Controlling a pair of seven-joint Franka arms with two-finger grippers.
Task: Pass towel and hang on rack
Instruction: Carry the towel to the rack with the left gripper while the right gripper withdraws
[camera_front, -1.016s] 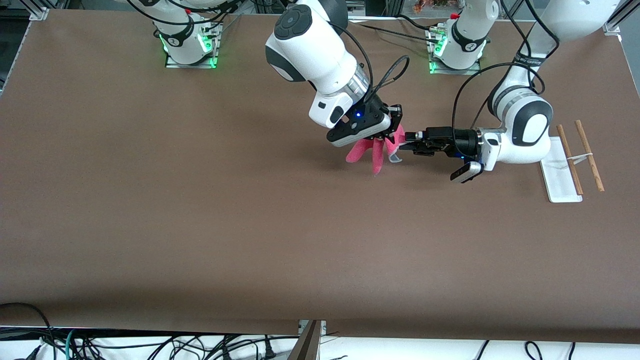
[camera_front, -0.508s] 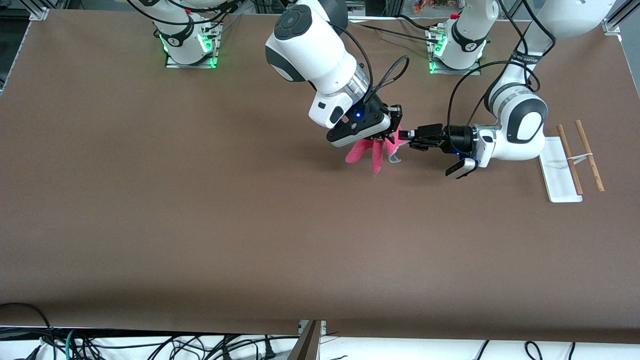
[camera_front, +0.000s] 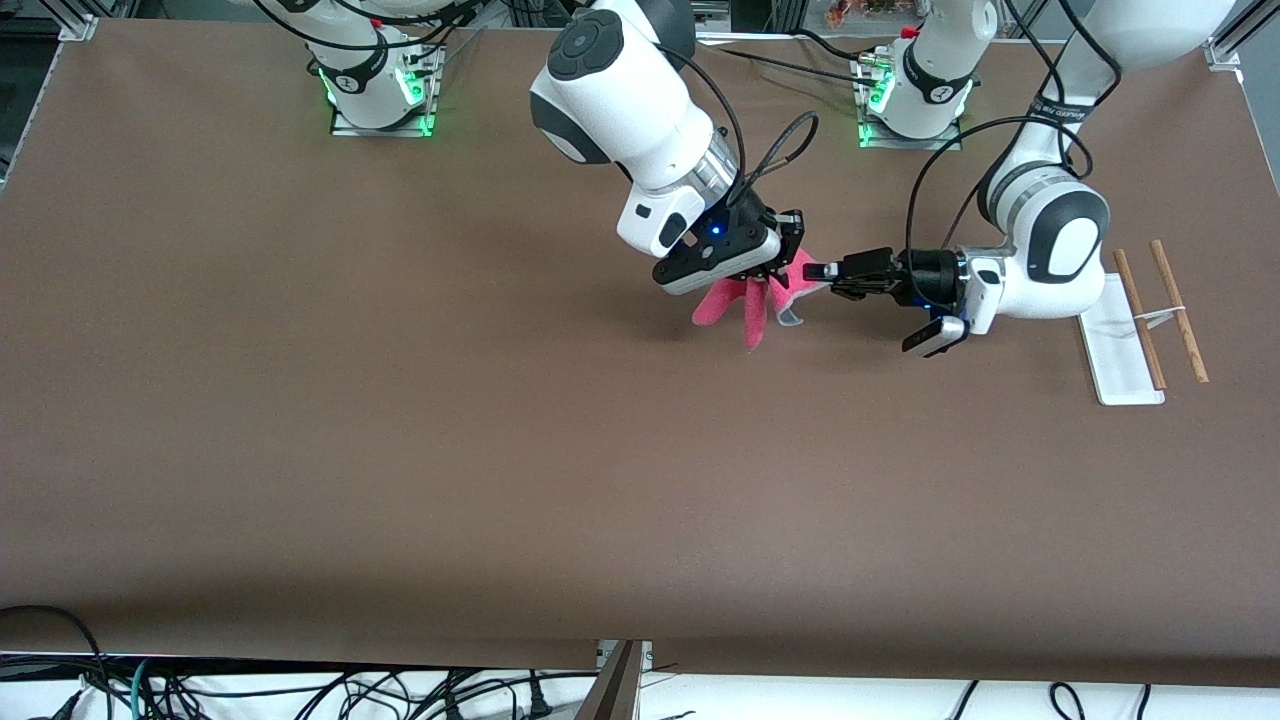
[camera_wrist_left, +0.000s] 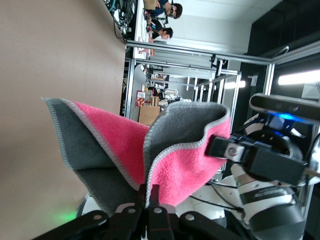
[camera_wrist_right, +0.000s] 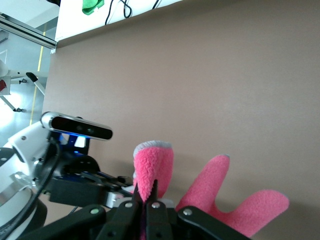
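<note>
The pink-red towel (camera_front: 748, 310) hangs above the middle of the table, its folds drooping toward the surface. My right gripper (camera_front: 785, 270) is shut on the towel's upper part; in the right wrist view the fingers (camera_wrist_right: 146, 196) pinch a pink fold (camera_wrist_right: 152, 167). From the rack's end my left gripper (camera_front: 813, 272) reaches in level, shut on the towel's pale-edged rim (camera_wrist_left: 149, 192), with pink and grey cloth (camera_wrist_left: 187, 155) spread past it. The rack (camera_front: 1120, 365) stands at the left arm's end of the table, its two wooden rods (camera_front: 1140, 320) bare.
The two arm bases (camera_front: 380, 85) (camera_front: 910, 95) stand along the edge of the table farthest from the front camera. Cables (camera_front: 300, 690) lie below the edge nearest that camera. Brown tabletop (camera_front: 500, 420) spreads wide around the towel.
My left gripper has moved up to the towel and shut on its edge. The right gripper has kept its hold in the same place.
</note>
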